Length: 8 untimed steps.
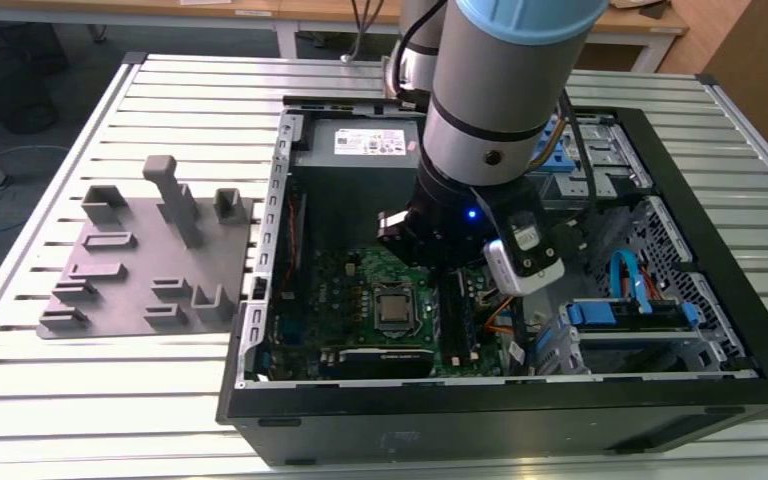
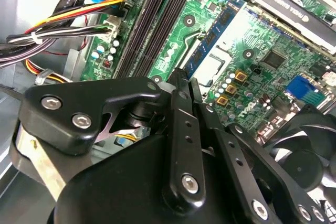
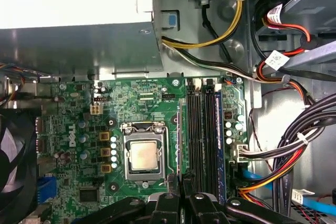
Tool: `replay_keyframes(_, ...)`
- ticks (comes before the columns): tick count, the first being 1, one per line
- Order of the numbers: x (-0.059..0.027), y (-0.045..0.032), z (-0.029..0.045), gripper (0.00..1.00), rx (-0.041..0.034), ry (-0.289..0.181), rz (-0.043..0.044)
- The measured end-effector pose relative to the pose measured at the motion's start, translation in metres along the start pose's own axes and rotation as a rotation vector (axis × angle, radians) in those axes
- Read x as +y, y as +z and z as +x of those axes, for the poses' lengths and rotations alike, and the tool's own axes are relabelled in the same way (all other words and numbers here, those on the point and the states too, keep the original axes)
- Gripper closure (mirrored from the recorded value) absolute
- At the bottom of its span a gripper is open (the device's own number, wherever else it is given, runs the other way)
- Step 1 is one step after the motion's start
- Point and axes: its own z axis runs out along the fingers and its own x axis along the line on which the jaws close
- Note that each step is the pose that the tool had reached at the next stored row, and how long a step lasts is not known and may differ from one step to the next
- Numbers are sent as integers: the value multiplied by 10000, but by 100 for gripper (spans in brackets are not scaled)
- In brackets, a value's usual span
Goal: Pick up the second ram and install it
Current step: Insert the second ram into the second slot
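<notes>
A slatted metal surface carries an open computer case. Inside, the closed gripper hangs above the motherboard near its memory slots; whether it grips anything is unclear.

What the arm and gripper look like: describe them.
The arm is a silver-grey tube with a light-blue cap, black at the wrist, where a blue light glows beside a whitish box. The gripper is black linkage bars with silver screws.
</notes>
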Motion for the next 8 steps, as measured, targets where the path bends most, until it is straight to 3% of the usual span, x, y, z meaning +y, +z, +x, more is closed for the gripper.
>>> replay_keyframes(8,2,3,-38,86,0,0,-1)
